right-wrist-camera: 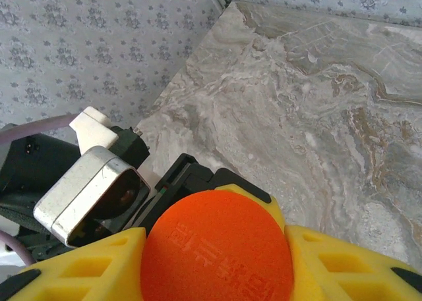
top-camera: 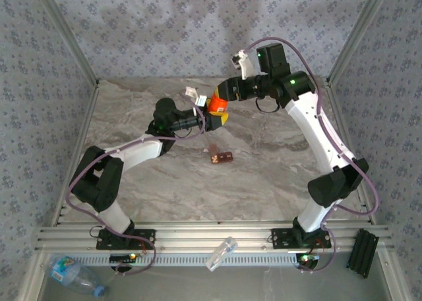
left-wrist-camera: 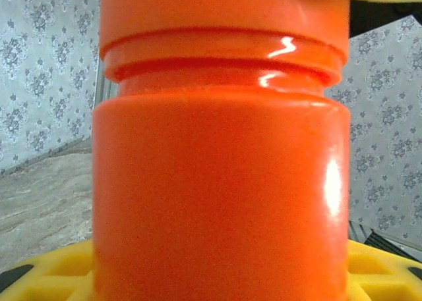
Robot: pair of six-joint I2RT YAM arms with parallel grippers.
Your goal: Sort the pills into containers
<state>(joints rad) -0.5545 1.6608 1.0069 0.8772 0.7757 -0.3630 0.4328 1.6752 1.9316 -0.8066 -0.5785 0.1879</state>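
Small orange-red cylindrical plastic pill bottle [top-camera: 216, 105] hangs above the grey marbled worktop [top-camera: 277, 176]. Your left gripper [top-camera: 213, 118] fingers clamp its body, your right gripper [top-camera: 223, 97] fingers grip the cap. Bottle's long axis points into the right wrist, so twist from there.

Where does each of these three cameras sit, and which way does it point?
Top: fixed above and behind the arms, looking down on the table; left arm and right arm meet at the bottle.
Left wrist: on the left arm, facing the bottle's side close up, between the left gripper's fingers.
Right wrist: on the right arm, looking down on the cap between the right gripper's fingers, table beyond.
Shared: all three see the bottle; the right wrist view also seems to catch the left wrist's camera.
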